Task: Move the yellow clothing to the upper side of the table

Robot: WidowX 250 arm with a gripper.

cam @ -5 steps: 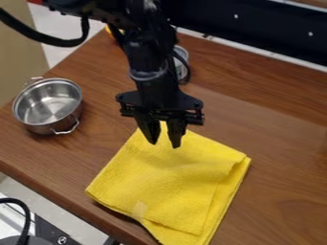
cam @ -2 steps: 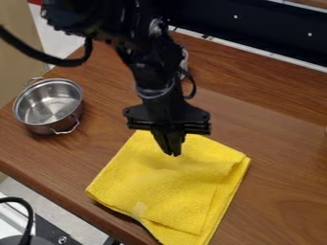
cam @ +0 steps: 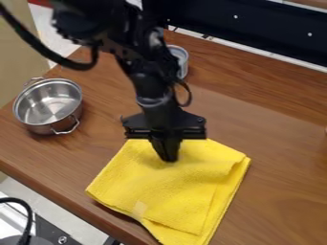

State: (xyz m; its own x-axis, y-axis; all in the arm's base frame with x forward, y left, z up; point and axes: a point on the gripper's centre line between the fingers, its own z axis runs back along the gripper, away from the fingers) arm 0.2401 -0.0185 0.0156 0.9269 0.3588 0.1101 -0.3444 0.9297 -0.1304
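In the camera view, I have the claw (cam: 167, 160) directed downward at the upper part of the yellow cloth (cam: 176, 191). The claw is narrow, its two fingers together; I cannot tell whether any fabric is pinched between them. The cloth lies folded on the table (cam: 268, 119), close to the table's lower-left edge. Governing relation: the claw tips are inset from the cloth's upper corner, and the bulk of the fabric extends from them toward the bottom of the view, opposite to the required travel. I judge the step in hand to be securing the grip; the transfer itself remains to be done. The next move calls for a slight lift, then travel toward the upper side, with the bulk trailing. If no fold is caught, the claw will probably slide off the fabric and leave it in place.
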